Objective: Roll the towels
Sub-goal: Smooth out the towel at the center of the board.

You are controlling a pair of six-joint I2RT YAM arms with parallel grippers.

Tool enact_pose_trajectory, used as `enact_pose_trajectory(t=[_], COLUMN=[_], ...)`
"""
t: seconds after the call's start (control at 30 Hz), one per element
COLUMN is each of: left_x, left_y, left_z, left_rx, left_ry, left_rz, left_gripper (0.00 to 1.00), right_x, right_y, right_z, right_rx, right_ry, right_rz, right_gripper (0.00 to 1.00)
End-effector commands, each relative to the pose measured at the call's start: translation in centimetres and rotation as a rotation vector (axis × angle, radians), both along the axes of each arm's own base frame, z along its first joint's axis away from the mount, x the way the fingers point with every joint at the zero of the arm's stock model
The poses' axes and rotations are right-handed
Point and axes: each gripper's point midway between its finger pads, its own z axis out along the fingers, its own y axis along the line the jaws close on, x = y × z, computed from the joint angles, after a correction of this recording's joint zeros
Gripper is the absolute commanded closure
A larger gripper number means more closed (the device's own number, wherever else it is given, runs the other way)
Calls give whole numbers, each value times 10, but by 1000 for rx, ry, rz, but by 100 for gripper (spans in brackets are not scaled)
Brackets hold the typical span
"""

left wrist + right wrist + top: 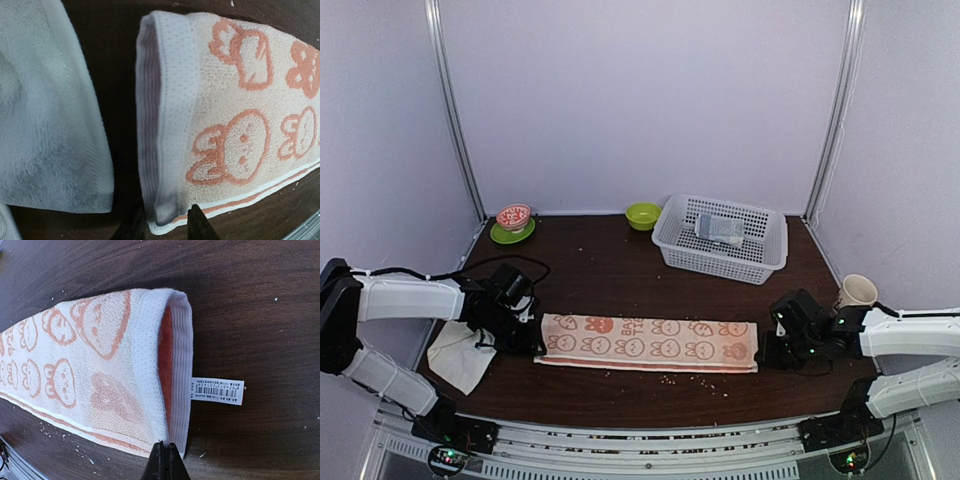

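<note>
The cream towel with orange-pink faces [650, 342] lies folded into a long strip across the table's front. My left gripper [525, 335] is at its left end. In the left wrist view its jaws [165, 222] stand a little apart, one on each side of the near corner of the patterned towel [225, 115]. The plain white towel [460, 355] lies crumpled to the left, and shows beside the strip [45, 115]. My right gripper [765, 352] is at the strip's right end. There its jaws [165, 446] are shut on the near corner of the towel's hem [90, 360], whose top layer is lifted.
A white basket [670, 245] at the back right holds a grey-blue rolled towel [720, 230]. A green bowl [643, 215] and a red bowl on a green plate [514, 217] stand at the back. A cup [857, 291] sits by the right arm. A barcode tag [217, 390] sticks out of the towel's end.
</note>
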Motion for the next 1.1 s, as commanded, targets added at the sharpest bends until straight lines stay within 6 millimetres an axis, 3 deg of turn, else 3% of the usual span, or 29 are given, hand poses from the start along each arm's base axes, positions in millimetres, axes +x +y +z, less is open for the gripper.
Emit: enact_pose_trajectory(t=[0.0,0.4,0.47,0.6,0.7,1.07], left_x=[8,13,13,12,11,15], left_y=[1,-7,-7,-5,-5,-8], left_z=[-2,6,7,10,11,13], left_rx=[21,-11,-13,-9,-6,-10], left_ry=[-21,-38,-38,-39,-41,-47], left_rz=[12,1,0,0,0,-11], left_gripper=[70,93,93,76,74,94], right_x=[3,3,3,3,3,4], right_y=[1,1,1,1,1,2], right_z=[8,9,9,9,10,10], right_rx=[8,8,7,7,9,14], right_ry=[-17,-20,-18,-20,-21,-24], right_rz=[3,3,3,3,2,3], right_gripper=[100,100,100,100,100,100])
